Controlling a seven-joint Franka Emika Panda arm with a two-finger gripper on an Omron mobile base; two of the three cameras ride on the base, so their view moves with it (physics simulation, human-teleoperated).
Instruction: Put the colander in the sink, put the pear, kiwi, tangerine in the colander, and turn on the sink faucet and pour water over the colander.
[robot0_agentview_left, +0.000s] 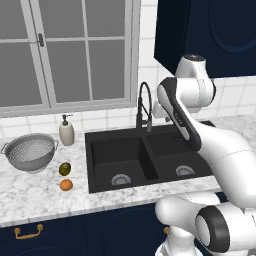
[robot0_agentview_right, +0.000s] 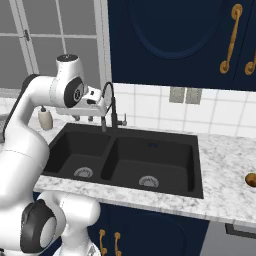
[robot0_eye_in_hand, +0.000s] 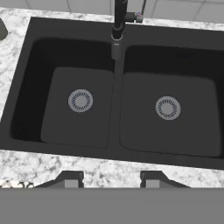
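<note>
Dark fingertips of the gripper (robot0_eye_in_hand: 111, 178) rise at the bottom of the hand view, set well apart with nothing between them: the jaws stand wide, poised above the front rim of the sink (robot0_eye_in_hand: 61, 30).

Both black basins sit bare, a round silver drain (robot0_eye_in_hand: 80, 100) in the left-of-frame basin and another in the right. At the top centre of the hand view the sink faucet (robot0_eye_in_hand: 117, 26) hangs its spout over the divider between the basins.

In the left base view the colander (robot0_agentview_left: 31, 152) stands upright on the marble desk (robot0_agentview_left: 35, 192) at the middle left of the frame, well apart from the sink. Near it, toward the lower centre-left, lies the tangerine (robot0_agentview_left: 66, 185), with a dark olive fruit (robot0_agentview_left: 64, 169) just above it in the frame; the two are close but not touching. A cream soap dispenser (robot0_agentview_left: 66, 131) stands between the colander and the sink's back corner, below the window (robot0_agentview_left: 70, 50).

The white arm (robot0_agentview_left: 200, 135) sweeps up from the lower right of that frame and bends over the sink beside the faucet. In the right base view a brown fruit (robot0_agentview_right: 251, 179) lies on the desk at the far right edge, well clear of the sink; dark blue cabinets (robot0_agentview_right: 170, 35) fill the upper frame.
</note>
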